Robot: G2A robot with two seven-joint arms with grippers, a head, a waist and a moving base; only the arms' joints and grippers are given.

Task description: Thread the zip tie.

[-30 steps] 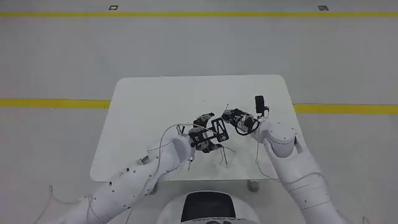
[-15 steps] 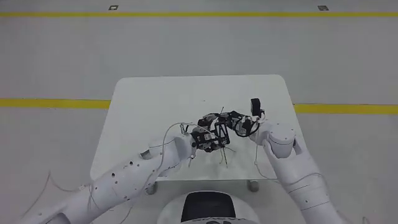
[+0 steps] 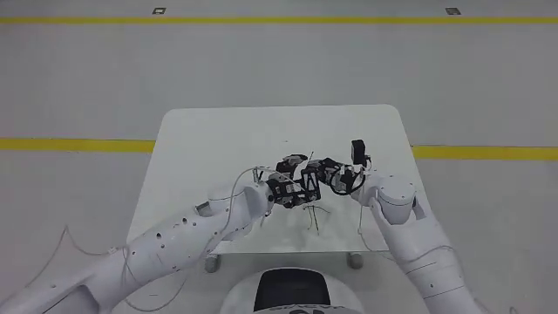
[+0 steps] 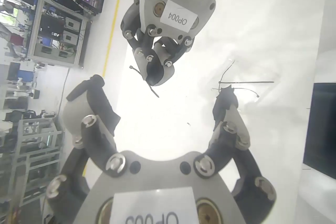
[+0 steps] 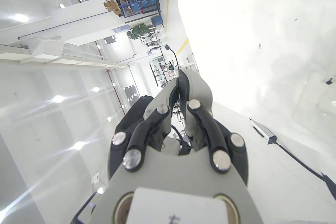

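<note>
The zip tie (image 4: 154, 91) is in the air above the table (image 3: 200, 148), over about its middle. It is pinched in my right pincer (image 4: 153, 80) — both fingers are pressed together on the black strap, with the small head poking out one side of the tips and a short stretch of tail out the other. From my right wrist the strap shows as a thin dark line rising from between the closed pads and curving to the head. My left pincer (image 4: 157, 87) faces the right one above the same part of the table, close but apart. Its fingers are spread wide and hold nothing. The tie's tail shows between them, though I cannot tell how far off it lies in depth. From above, my left arm comes in over the table's near left corner and my right arm over its near right. On the table top, a little nearer its front edge, lie loose ties (image 4: 246, 82) — a few thin black straps crossing one another, apart from both pincers. Around the table is pale floor (image 3: 279, 61), with a yellow line (image 3: 70, 145) running past the table's sides.
</note>
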